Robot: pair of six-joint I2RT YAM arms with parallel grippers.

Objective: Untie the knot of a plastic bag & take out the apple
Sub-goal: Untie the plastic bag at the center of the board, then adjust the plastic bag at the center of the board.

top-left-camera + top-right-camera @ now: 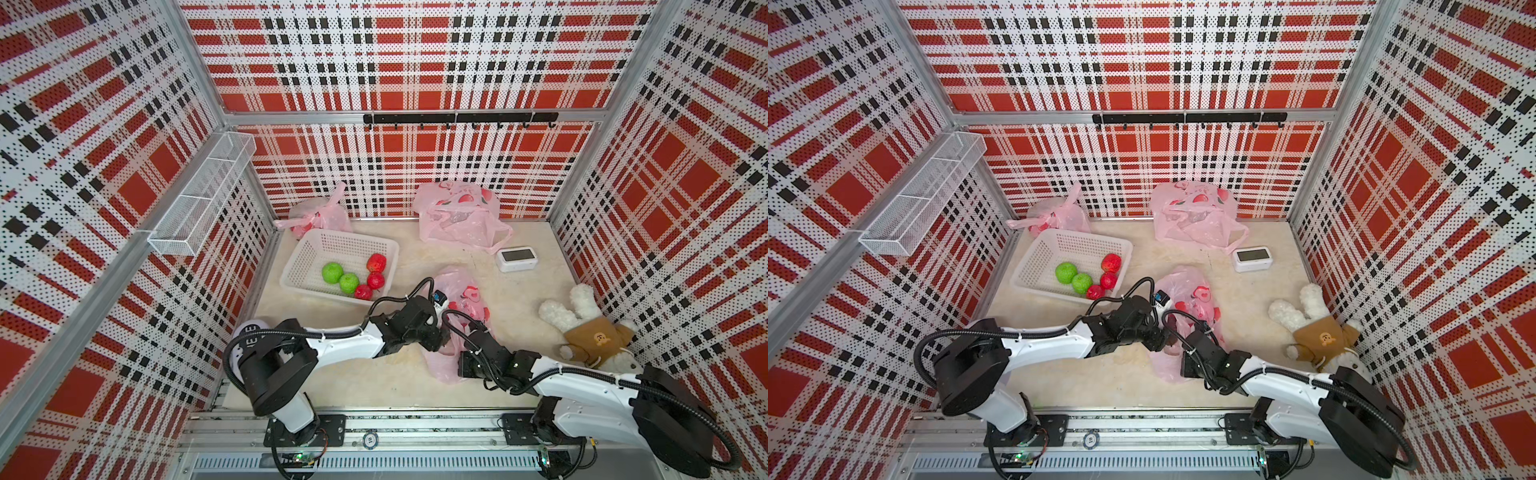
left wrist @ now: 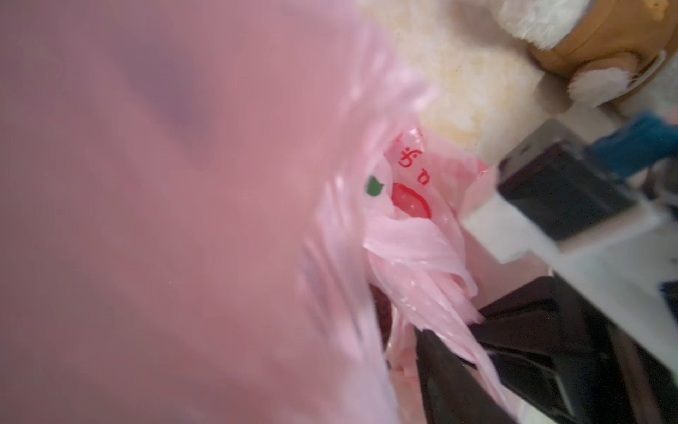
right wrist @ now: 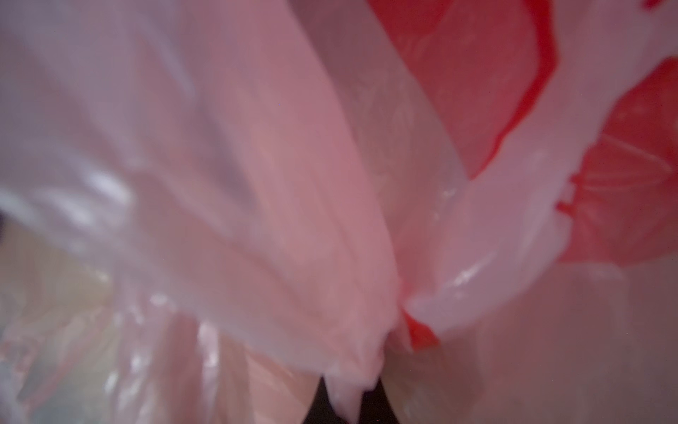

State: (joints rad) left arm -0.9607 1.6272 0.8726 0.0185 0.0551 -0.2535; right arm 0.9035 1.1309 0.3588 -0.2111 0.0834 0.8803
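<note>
Basket [image 1: 332, 249] holds two green apples [image 1: 333, 272], three red apples [image 1: 376, 281].

**Clean light overhead, wrist cameras fogged**

In both top views I get bright, even light from above, and shadows on the table [image 1: 519, 299] are soft and short. The wall rails [image 1: 195, 58] bow toward the frame edges, worst in the corners. My left wrist view is mostly pink blur where the bag [image 2: 146, 220] sits too close to focus; only its twisted strip [image 2: 411, 238] comes close to sharp. The right wrist view is soft throughout, with white glints on the bag.
</note>
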